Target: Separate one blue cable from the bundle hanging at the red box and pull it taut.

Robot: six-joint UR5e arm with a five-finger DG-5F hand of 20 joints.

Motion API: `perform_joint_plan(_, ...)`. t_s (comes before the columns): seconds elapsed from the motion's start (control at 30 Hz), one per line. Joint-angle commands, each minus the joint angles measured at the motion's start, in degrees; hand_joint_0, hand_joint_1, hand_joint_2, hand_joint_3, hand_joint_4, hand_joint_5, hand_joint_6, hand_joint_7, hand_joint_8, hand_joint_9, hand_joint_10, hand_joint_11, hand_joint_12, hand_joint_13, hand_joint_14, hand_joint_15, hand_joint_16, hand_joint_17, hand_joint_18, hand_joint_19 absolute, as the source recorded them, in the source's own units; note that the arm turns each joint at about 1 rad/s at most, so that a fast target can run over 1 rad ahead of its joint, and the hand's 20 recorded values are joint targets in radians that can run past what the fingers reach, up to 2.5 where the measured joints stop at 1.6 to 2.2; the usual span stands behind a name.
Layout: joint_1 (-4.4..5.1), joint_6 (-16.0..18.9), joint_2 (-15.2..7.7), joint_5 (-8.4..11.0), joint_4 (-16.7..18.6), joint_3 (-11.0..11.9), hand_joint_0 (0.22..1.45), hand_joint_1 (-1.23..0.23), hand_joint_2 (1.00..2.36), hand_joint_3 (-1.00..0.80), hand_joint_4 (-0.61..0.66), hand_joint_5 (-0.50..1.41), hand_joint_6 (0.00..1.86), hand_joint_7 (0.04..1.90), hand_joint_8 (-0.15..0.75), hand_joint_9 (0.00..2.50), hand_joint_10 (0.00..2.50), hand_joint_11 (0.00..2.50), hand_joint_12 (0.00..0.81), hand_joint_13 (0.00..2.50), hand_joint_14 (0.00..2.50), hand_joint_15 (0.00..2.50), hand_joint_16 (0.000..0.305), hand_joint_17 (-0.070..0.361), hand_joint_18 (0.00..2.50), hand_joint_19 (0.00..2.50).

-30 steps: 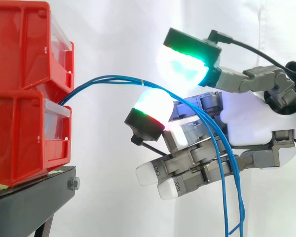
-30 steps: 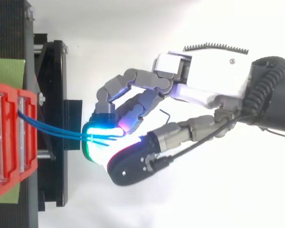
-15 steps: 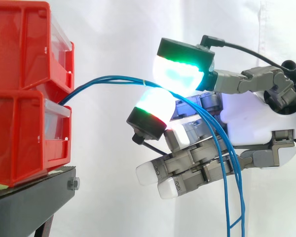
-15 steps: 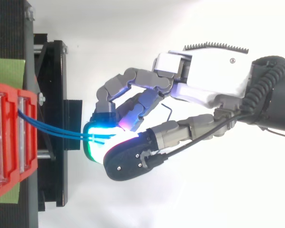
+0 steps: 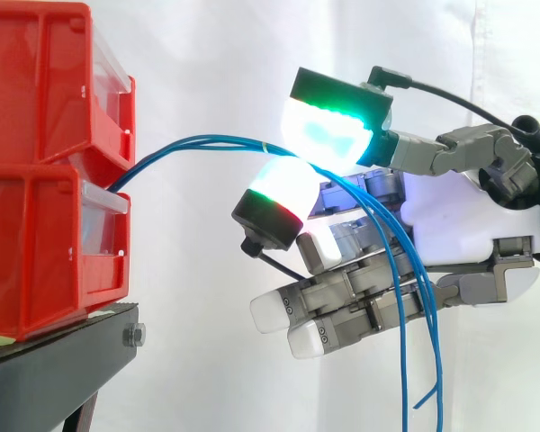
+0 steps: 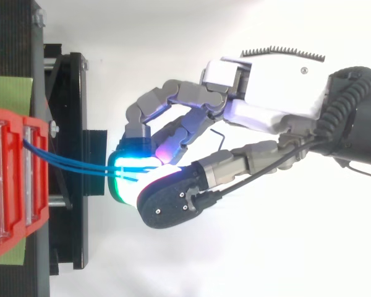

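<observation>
I have my hand (image 5: 459,225) reaching in from the right. Two glowing pads are closed in a pinch on the blue cable bundle (image 5: 198,142): the green pad (image 5: 328,135) on top and the white-and-red pad (image 5: 279,193) beneath. I grip there, at the top of the arch and well right of the bins, because the strands run tight together at that spot, so a pull to the right should draw them straight. I judge the pinch has caught more than one strand, so the separating is not done, and the slack bow shows nothing is taut yet. My other fingers (image 5: 342,297) stretch out low and to the left, holding nothing, with the loose ends falling on their near side.

The bundle comes out between the upper red bin (image 5: 36,81) and the lower red bin (image 5: 36,252), rises rightward into my pinch, then drops.

By count there are two red bins, stacked on one black stand (image 5: 54,360). Three blue strands hang below my palm. From above the lines (image 6: 68,166) lie too close to count surely.
</observation>
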Motion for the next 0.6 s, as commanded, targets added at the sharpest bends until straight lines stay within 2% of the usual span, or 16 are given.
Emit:
perform_joint_plan(0.0, -0.12, 0.2, 0.2, 0.16, 0.0, 0.3, 0.81, -0.88, 1.00, -0.50, -0.09, -0.22, 0.95, 1.07, 0.268, 1.06, 0.02, 0.71, 0.248, 0.76, 0.01, 0.25, 0.028, 0.063, 0.59, 0.27)
perform_joint_plan(0.43, -0.47, -0.5, 0.2, 0.07, -1.3, 0.5, 0.77, -0.93, 1.00, -0.50, -0.04, -0.21, 0.94, 1.01, 0.259, 1.07, 0.02, 0.73, 0.244, 0.78, 0.01, 0.25, 0.026, 0.059, 0.60, 0.25)
perform_joint_plan(0.57, -0.74, 0.2, 0.4, -0.20, -1.5, 0.5, 0.72, -0.95, 1.00, -0.50, -0.02, -0.21, 0.93, 1.02, 0.261, 1.06, 0.02, 0.72, 0.245, 0.78, 0.01, 0.25, 0.026, 0.058, 0.59, 0.26)
